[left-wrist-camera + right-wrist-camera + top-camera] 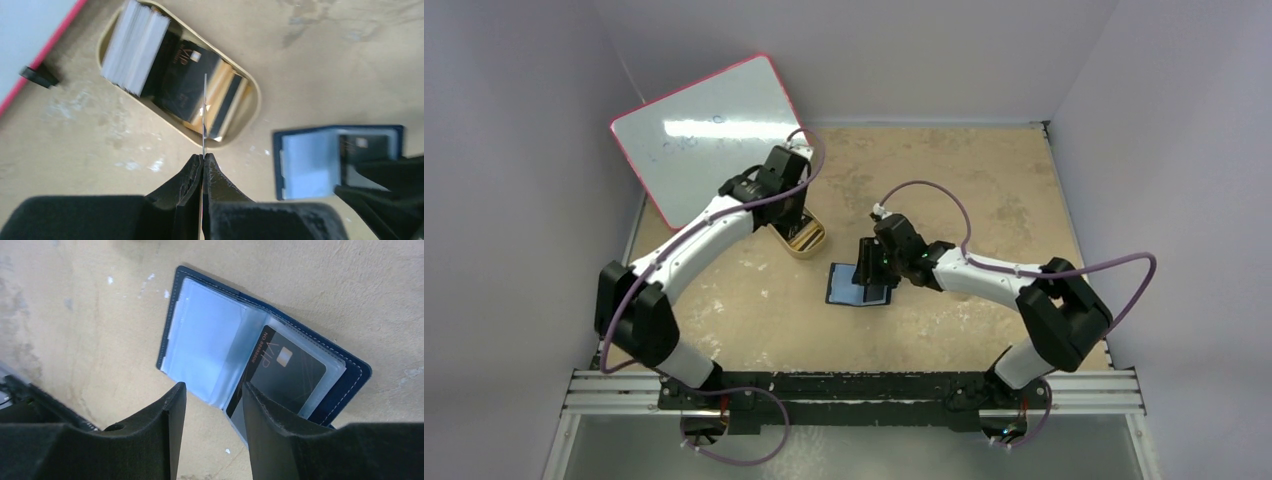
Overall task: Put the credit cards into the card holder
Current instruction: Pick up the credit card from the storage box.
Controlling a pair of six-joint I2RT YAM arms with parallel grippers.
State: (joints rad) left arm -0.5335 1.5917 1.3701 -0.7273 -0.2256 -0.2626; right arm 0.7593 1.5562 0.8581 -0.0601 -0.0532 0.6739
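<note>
Your left claw (203, 159) pinches a thin credit card (204, 110) edge-on above the gold oval metal tin (252, 95), ready for slotting. Your right claw (212, 390), spread, hangs over the open navy-blue bifold card holder (200, 345) on the bench (75, 315), likely to steady it; one black card (290, 372) sits inside

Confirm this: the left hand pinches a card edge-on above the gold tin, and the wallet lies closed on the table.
Wrong on the wallet: it lies open on the table, as the right wrist view shows. The left hand does pinch a card edge-on above the gold tin.
</note>
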